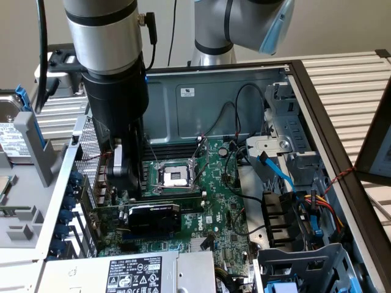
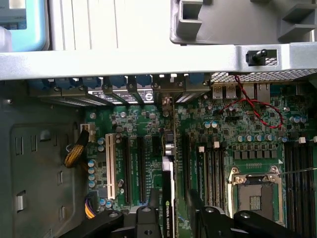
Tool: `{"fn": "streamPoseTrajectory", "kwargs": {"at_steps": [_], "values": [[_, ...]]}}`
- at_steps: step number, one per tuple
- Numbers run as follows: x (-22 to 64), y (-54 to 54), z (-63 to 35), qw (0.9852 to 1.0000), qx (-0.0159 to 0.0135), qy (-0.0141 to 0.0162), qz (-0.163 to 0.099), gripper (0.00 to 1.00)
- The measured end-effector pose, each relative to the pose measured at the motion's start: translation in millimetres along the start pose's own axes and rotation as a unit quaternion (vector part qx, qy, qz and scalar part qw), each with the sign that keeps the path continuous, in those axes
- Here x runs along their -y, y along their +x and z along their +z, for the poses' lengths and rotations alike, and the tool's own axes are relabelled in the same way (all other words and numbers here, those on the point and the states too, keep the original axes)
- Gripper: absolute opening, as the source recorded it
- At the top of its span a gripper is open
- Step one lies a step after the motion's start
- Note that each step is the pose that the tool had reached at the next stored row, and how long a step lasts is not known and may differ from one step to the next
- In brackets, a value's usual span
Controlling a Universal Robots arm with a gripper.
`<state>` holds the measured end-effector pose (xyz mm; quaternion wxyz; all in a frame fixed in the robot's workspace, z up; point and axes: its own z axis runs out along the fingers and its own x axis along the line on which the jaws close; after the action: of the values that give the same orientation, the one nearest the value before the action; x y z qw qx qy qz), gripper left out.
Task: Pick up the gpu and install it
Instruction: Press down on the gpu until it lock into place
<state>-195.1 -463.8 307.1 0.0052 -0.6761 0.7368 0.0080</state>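
The gpu [image 1: 154, 218] stands on edge on the green motherboard [image 1: 214, 201] inside the open computer case, its black shroud facing the front. In the wrist view I see the gpu [image 2: 168, 203] edge-on, running between my two black fingers [image 2: 154, 198]. My gripper [image 2: 173, 201] straddles the card. One finger lies close against it, and a narrow gap shows at the other finger. In the exterior view my gripper [image 1: 129, 180] hangs just above the card's end, towards that view's left, near the case's rear slots.
The bare CPU socket [image 1: 174, 177] lies just behind the card. Memory slots [image 2: 213, 173], blue slot latches [image 1: 67, 207], a red wire [image 2: 257, 111] and a drive cage with blue cables [image 1: 287, 177] crowd the case. A power supply [image 1: 131, 271] sits at the front.
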Motion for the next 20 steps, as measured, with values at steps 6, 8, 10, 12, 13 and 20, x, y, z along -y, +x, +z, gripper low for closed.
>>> {"fn": "streamPoseTrajectory", "kwargs": {"at_steps": [6, 8, 10, 12, 13, 20], "values": [[0.0, 0.0, 0.0, 1.0000, 0.0000, 0.0000, 0.000, 0.11], [0.0, 0.0, 0.1, 1.0000, 0.0000, 0.0000, 0.000, 0.11], [-1.0, -1.6, 1.9, 1.0000, -0.0014, 0.0001, 0.000, 0.11], [-2.7, -3.7, 5.1, 1.0000, -0.0025, 0.0003, 0.000, 0.11], [-3.5, -4.7, 6.5, 1.0000, -0.0029, 0.0002, 0.000, 0.11], [-12.1, -8.1, 14.9, 1.0000, -0.0031, 0.0003, 0.001, 0.11]]}}
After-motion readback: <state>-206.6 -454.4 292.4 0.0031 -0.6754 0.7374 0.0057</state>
